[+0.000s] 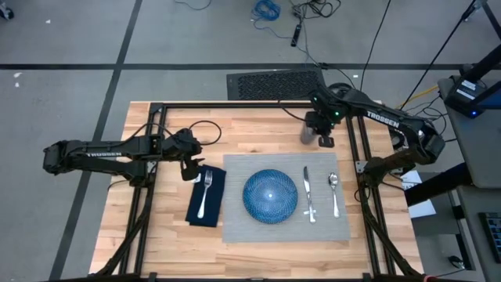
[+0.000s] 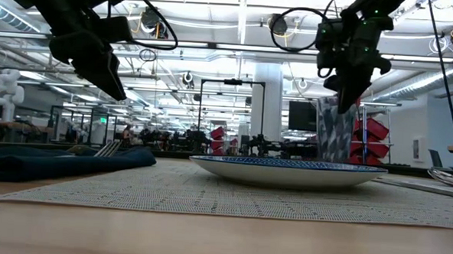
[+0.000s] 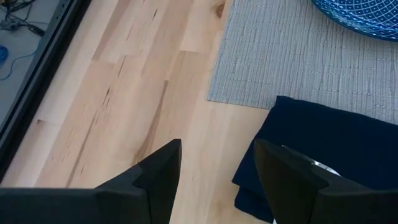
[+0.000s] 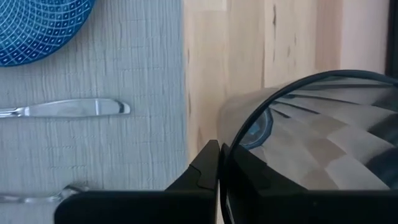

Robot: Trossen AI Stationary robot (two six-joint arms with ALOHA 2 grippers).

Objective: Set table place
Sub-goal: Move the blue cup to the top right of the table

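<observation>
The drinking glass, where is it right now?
In the high view the glass stands on the table just beyond the grey placemat's far right corner, past the knife, with the right gripper shut on its rim.

light: bright, even overhead | shadows: soft | low view foreground: blurred

The table is seen from straight overhead; the blue plate is viewed level, close, and shared with both wrist views.
</observation>
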